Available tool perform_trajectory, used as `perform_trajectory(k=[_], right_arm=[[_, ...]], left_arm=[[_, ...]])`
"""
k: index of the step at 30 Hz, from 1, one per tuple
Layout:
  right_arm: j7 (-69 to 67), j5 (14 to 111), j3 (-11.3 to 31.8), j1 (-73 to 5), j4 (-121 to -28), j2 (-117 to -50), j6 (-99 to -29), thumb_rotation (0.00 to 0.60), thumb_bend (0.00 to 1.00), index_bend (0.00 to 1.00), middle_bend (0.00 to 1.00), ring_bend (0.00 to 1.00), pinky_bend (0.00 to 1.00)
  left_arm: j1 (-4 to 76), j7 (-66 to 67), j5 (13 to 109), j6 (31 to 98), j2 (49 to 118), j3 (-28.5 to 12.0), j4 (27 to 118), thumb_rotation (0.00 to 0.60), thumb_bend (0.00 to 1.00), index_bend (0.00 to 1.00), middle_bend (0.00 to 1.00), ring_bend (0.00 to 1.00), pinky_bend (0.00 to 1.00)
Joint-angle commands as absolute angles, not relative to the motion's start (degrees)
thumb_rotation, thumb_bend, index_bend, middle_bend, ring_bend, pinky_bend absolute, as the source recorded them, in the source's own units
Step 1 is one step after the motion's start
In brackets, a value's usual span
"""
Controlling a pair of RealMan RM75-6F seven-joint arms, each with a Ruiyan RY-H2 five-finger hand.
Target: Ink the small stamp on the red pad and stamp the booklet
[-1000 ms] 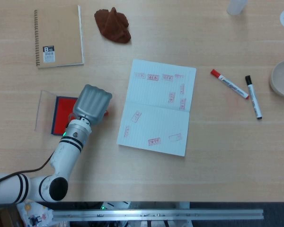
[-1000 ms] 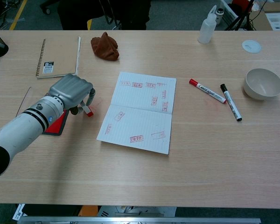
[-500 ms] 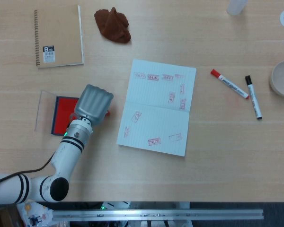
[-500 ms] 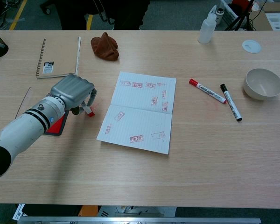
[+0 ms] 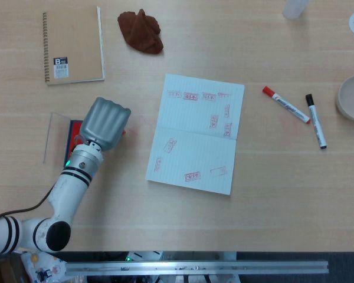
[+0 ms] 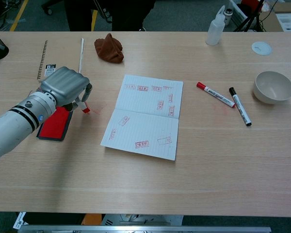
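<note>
While held, stamp [image 6: 84, 108] red-end-down, tilted.

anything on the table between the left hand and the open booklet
Only faint red ink marks: between the left hand, which holds the small stamp, and the booklet there is otherwise bare table. Both views show it, the chest view best.

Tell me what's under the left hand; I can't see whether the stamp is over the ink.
In the chest view the left hand holds the small stamp, its red end just right of the red pad. In the head view the hand covers the stamp and most of the pad.
</note>
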State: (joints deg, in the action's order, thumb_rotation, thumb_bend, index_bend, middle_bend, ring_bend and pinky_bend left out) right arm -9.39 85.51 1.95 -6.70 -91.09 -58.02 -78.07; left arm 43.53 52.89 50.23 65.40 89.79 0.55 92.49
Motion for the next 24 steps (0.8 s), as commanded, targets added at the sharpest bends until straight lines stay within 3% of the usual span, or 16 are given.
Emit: perform_trajectory(k=[1,24], right_arm=[[-9.4,85.6,1.9,-6.7,-91.1,-58.1,-78.1,0.6,0.15,0.34,0.4,0.29,0.36],[-9.0,85.9,1.6,-6.3,-91.6,-58.3,-78.8,0.6,0.15,0.34,0.4,0.29,0.36]], left_arm=[[43.0,53.3,51.6,65.9,87.9,1.7,93.2,0.6,0.29,0.59,1.0,1.0,1.0],[41.1,56.3,52.5,62.5,84.4,5.8,89.8,0.6,0.29,0.6,1.0,1.0,1.0]])
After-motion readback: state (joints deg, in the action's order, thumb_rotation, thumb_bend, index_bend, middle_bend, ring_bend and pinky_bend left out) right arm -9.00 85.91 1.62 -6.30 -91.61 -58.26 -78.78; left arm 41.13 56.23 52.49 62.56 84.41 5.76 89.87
